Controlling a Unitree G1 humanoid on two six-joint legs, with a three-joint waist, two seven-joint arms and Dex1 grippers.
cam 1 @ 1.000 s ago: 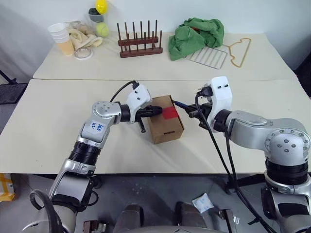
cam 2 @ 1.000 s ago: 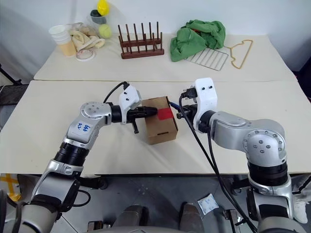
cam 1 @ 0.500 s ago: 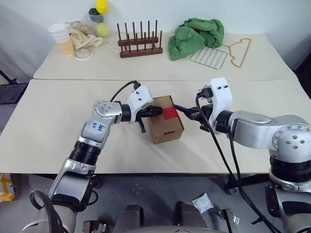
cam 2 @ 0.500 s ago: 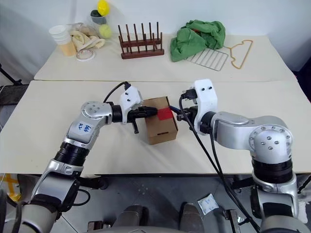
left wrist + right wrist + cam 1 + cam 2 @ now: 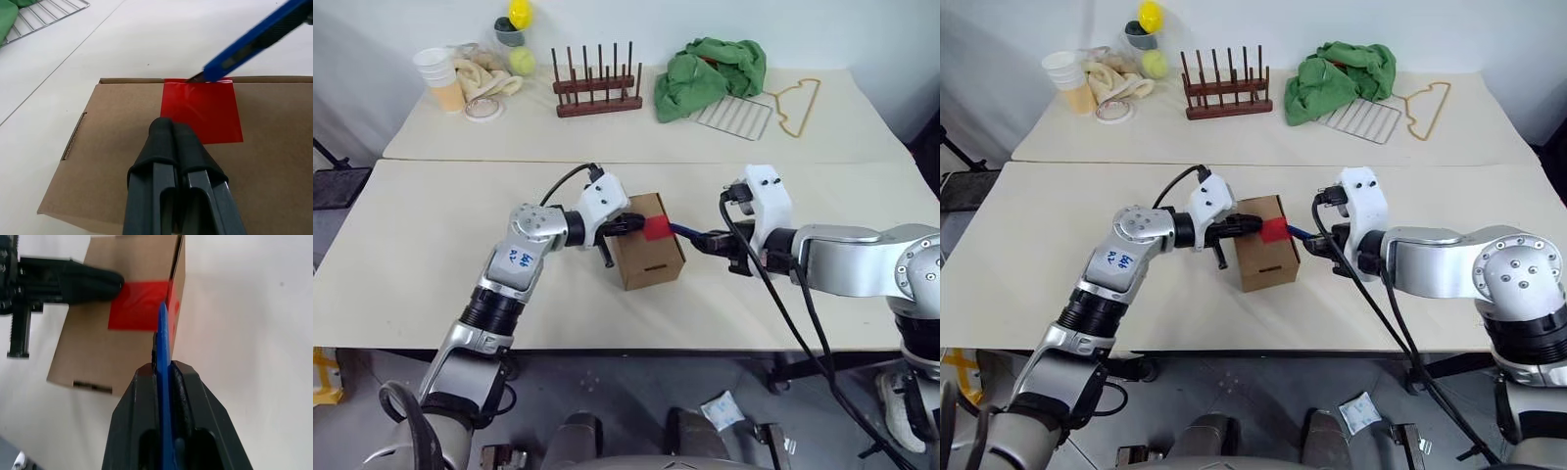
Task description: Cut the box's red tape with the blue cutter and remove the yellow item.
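The brown box (image 5: 646, 259) stands mid-table with the red tape (image 5: 657, 228) across its top edge. My left gripper (image 5: 631, 224) is shut, and its fingertips (image 5: 170, 129) rest on the box's top just short of the tape (image 5: 203, 110). To the right of the box my right gripper (image 5: 717, 240) is shut on the blue cutter (image 5: 686, 233). The cutter's blade tip (image 5: 198, 77) touches the tape's edge at the rim of the box. In the right wrist view the cutter (image 5: 162, 347) points along the box's side edge. The yellow item is in plain view at the back.
The back table holds stacked cups (image 5: 435, 70), a cloth, a tennis ball (image 5: 521, 61), a wooden peg rack (image 5: 597, 83), a green cloth (image 5: 710, 64), a wire rack (image 5: 734, 116) and a yellow hanger (image 5: 798, 103). Black cables trail from both wrists.
My right gripper has drawn back to the right and rolled its wrist, bringing the cutter's tip to the tape's edge. The left gripper has stayed on the box.
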